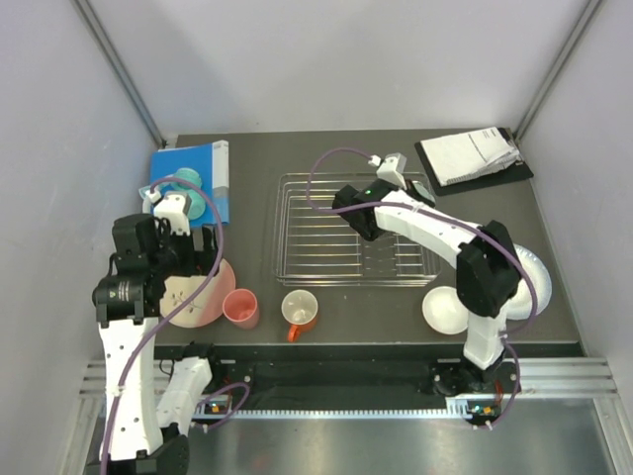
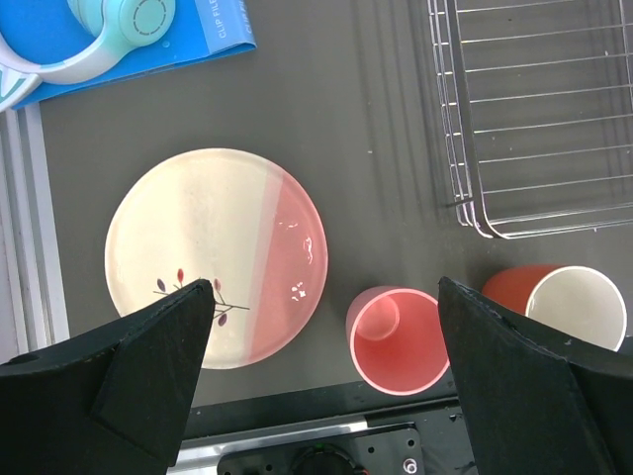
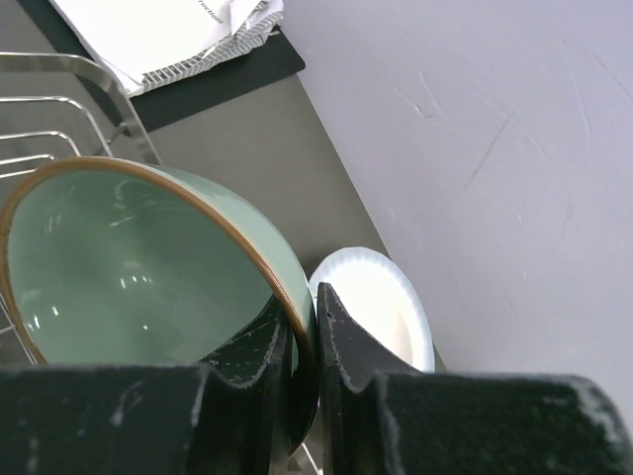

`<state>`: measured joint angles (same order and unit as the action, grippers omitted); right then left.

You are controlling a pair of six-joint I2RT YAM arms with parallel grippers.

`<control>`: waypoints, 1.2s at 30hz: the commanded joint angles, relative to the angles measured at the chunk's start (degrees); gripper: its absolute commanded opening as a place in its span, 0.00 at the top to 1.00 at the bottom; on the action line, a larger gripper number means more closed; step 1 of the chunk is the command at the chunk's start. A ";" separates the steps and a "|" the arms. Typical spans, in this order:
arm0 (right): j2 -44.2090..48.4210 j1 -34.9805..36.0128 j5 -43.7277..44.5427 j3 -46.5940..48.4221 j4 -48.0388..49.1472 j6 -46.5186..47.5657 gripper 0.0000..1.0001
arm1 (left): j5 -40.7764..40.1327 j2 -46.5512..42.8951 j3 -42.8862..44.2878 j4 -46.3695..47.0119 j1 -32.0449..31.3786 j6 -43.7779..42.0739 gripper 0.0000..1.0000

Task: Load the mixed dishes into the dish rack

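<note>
From above, the dish rack is sitting in the middle of the dark table. The right arm is reaching across the rack's right end. At the left, the left gripper is hanging over the cream-and-pink plate. The pink cup and the orange mug are standing side by side below the rack. The white shallow bowl is lying at lower right, and the blue book at upper left.

Through the left wrist camera, the left gripper is spreading its jaws wide and gripping nothing. One finger is showing over the plate at lower left, the other over the orange mug at lower right. The pink cup is standing between the two fingers. A corner of the rack is filling the upper right.

Through the right wrist camera, the right gripper is pinching the rim of the mint-green bowl, one finger inside the wall and one outside. The bowl is tilting, with rack wires showing behind it at the left. A white round dish is lying just past the fingers.
</note>
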<state>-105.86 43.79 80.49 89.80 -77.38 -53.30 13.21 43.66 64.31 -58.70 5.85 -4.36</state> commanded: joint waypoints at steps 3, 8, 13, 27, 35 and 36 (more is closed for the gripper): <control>-5.66 -2.48 11.27 5.56 -3.47 -0.84 1.00 | 1.20 0.55 -1.21 4.38 0.22 1.11 0.01; -9.27 -4.67 11.80 7.58 -3.47 -1.19 1.00 | 1.20 0.37 -1.47 4.56 0.22 0.84 0.01; -12.43 -6.26 11.71 9.95 -3.65 -0.93 1.00 | 1.38 0.29 -1.47 4.56 0.13 0.49 0.01; -19.29 -4.68 7.85 14.17 -4.00 -0.49 0.98 | 0.15 0.02 -1.47 4.38 0.13 -0.30 0.01; -15.08 -2.57 4.94 14.53 -3.56 -0.14 0.23 | -0.03 0.20 -1.38 4.20 0.13 -0.56 0.01; -13.94 -2.40 4.51 14.53 -3.56 0.30 0.14 | -0.03 0.11 -1.30 4.20 0.13 -0.56 0.01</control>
<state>-125.73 39.99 82.87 101.73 -77.06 -53.10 13.61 44.36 62.85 -56.99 5.85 -4.51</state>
